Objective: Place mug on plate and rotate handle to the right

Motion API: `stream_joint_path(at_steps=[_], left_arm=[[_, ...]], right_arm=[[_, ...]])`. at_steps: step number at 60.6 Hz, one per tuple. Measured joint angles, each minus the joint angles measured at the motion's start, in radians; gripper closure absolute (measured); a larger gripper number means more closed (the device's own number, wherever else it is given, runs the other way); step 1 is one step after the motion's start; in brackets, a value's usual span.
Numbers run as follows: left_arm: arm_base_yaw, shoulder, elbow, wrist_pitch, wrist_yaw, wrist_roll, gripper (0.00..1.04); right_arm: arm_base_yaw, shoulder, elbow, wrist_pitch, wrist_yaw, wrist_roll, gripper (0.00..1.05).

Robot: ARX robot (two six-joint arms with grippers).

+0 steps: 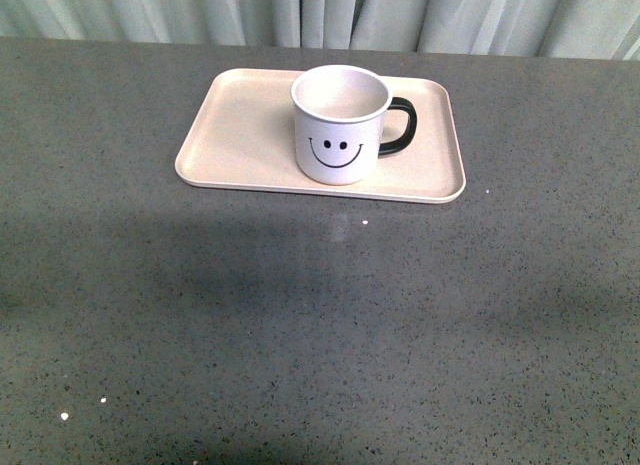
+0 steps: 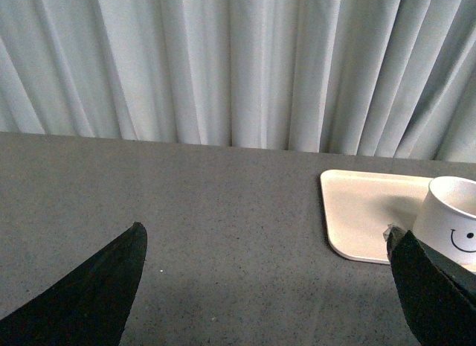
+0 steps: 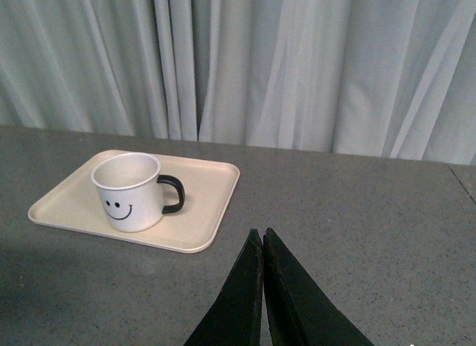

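Mug upright on plate, handle pointing right. Left claw spread, right claw pressed together, both clear of mug.

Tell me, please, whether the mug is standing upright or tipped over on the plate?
Upright. The mug sits on its base on the plate, open rim facing up, smiley level, handle pointing right. It looks empty inside.

A staged test bench rather than a lived-in room: a wide, dark grey speckled worktop runs to a far edge closed off by pale, pleated curtains. A pale tray carrying a smiley-face mug sits near that far edge.
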Motion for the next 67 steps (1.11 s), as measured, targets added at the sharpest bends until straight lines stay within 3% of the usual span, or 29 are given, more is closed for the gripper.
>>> stream_joint_path(at_steps=[4,29,35,67], left_arm=[[0.000,0.000,0.000,0.000,0.000,0.000,0.09],[0.000,0.000,0.000,0.000,0.000,0.000,0.09],[0.000,0.000,0.000,0.000,0.000,0.000,0.09],[0.000,0.000,0.000,0.000,0.000,0.000,0.09]], right_arm=[[0.000,-0.001,0.000,0.000,0.000,-0.001,1.02],[0.000,-0.002,0.000,0.000,0.000,0.000,0.30],[0.000,-0.002,0.000,0.000,0.000,0.000,0.08],[0.000,-0.002,0.000,0.000,0.000,0.000,0.09]])
